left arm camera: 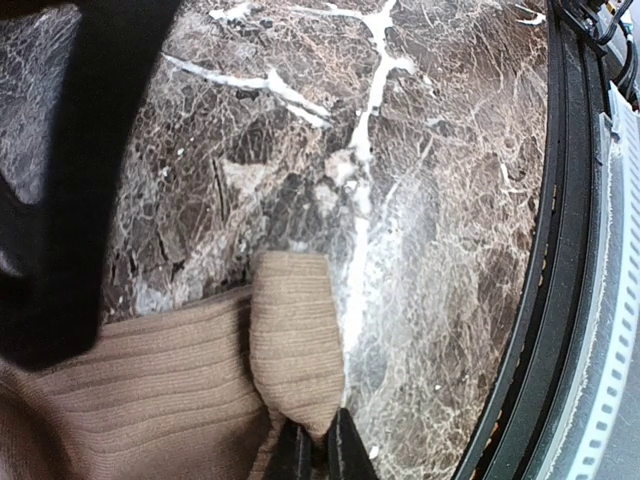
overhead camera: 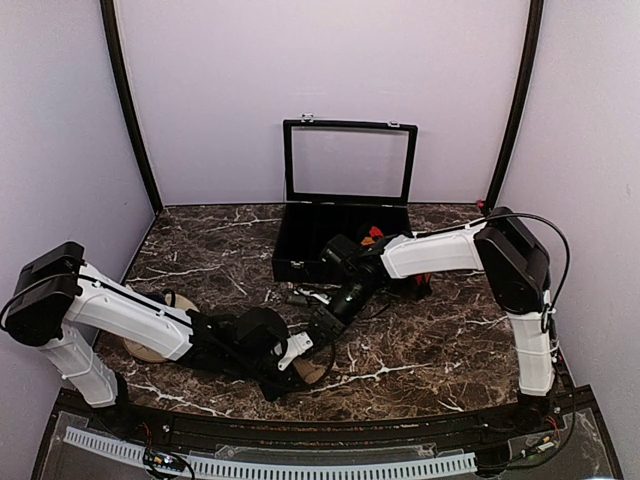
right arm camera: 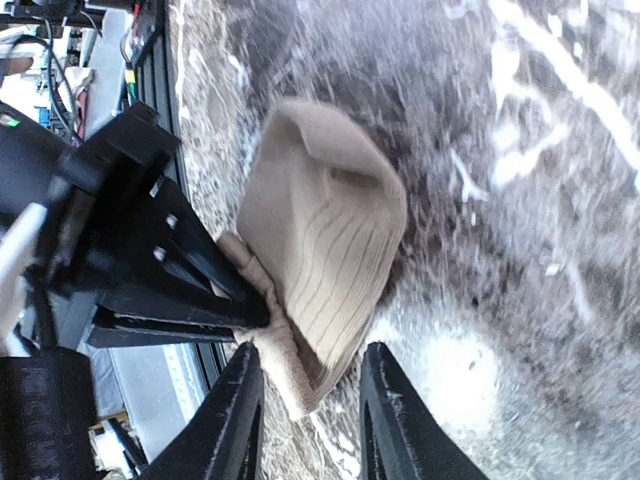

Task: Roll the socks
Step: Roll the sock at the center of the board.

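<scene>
**Roll barely begun, one sock in hand**

Top ext: L gripper (overhead camera: 298, 348) and R gripper (overhead camera: 325, 322) close together, low centre of frame, over marble table (overhead camera: 450, 350). Scrap of tan sock (overhead camera: 312, 372) showing just below them. Open black case (overhead camera: 300, 250) at upper centre. Red-orange bit inside, prob. argyle sock (overhead camera: 375, 236), not in either grip.

L wrist: L gripper (left arm camera: 320, 450) at bottom edge, fingers pressed together, pinching edge of tan sock (left arm camera: 150, 380). One flap folded over at lower centre, rest lying flat to lower left. No tight coil.

R wrist: R gripper (right arm camera: 315, 350) partway apart, straddling the loose end, not clamped. Tan sock (right arm camera: 330, 240) bunched and cupped mid-frame, nipped from the left by L gripper.

Judged: first fold only. Left to do: wind tan sock up, then deal w/ argyle. Singly or as a pair, can't tell.
</scene>
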`<action>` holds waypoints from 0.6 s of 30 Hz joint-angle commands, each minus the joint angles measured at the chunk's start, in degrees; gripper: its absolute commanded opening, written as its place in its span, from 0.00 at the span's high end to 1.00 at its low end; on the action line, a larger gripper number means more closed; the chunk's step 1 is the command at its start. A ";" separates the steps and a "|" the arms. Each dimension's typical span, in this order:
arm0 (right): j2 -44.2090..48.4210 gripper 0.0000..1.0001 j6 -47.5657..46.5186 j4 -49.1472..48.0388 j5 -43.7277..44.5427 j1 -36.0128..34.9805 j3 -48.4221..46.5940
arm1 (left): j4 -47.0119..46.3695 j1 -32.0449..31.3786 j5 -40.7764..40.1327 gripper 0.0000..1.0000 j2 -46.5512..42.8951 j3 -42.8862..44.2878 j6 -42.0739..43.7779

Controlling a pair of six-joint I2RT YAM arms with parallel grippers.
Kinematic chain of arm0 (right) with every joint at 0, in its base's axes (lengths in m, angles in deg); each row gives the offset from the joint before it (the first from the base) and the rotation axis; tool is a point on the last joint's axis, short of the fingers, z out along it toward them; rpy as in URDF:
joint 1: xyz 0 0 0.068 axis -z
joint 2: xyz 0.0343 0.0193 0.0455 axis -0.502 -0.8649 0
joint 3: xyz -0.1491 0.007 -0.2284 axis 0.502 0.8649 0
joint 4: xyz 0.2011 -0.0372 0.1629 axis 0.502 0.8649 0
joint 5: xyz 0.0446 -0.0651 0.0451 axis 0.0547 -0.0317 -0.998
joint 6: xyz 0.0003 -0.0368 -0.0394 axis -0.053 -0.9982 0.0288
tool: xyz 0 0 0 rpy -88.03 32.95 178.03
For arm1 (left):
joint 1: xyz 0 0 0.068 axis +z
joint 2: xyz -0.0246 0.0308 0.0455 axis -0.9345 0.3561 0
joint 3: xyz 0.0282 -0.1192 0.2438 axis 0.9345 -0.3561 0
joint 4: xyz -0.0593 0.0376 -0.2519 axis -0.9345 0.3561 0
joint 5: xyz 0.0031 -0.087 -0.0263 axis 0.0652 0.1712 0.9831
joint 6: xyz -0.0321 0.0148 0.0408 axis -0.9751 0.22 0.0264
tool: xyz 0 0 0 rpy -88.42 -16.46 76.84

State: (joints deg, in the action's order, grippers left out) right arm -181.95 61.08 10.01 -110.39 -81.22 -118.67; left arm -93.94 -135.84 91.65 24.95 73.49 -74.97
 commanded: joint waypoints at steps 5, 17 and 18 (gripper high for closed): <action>-4.13 0.73 -0.21 0.12 -3.44 -0.92 -5.35 | 0.81 0.16 2.86 1.00 -1.23 -3.21 -1.92; -7.66 0.80 -0.63 1.13 -3.59 -4.48 -7.49 | -1.57 0.16 6.81 1.00 2.83 0.46 1.74; -7.75 0.80 -0.79 1.25 -3.50 -4.66 -7.56 | -1.79 0.16 7.11 1.00 3.52 0.85 1.99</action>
State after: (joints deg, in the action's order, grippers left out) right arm -188.27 60.78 10.67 -113.14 -85.02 -124.72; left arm -96.17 -135.77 96.57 25.63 72.88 -74.57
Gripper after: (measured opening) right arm 0.206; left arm 0.045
